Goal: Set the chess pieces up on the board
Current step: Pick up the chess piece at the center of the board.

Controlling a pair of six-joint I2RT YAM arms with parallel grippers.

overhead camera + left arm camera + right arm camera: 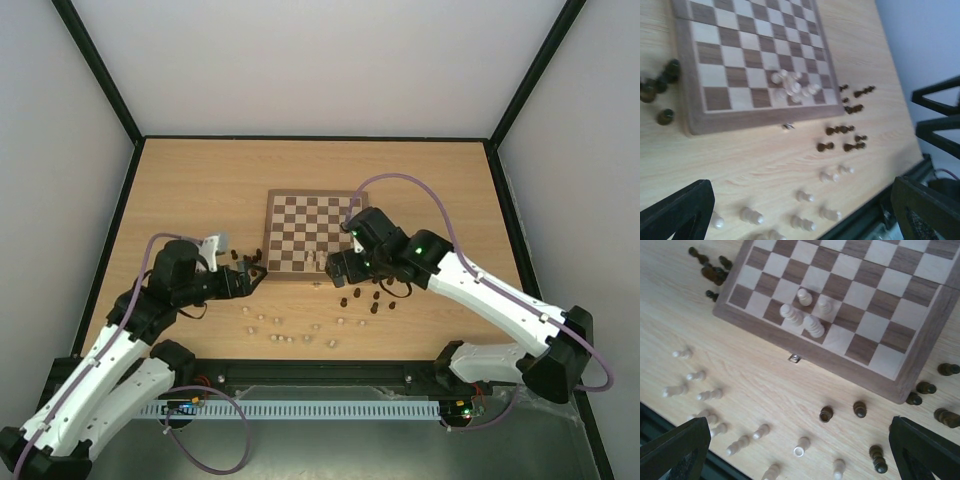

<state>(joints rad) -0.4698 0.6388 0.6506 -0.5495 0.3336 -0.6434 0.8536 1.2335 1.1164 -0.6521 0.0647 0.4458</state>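
The board lies mid-table, also showing in the left wrist view and the right wrist view. A small cluster of pale chess pieces stands on squares near its front edge. Other pale pieces lie scattered on the table in front. Dark pieces sit off the board's left corner and at the front right. My left gripper is open beside the left dark group, above pale pieces. My right gripper hovers open over the front edge, holding nothing.
A small metal clasp sticks out of the board's front edge. One pale piece lies tipped with its base showing. A black rail runs along the table's near edge, and black frame posts rise at the back corners.
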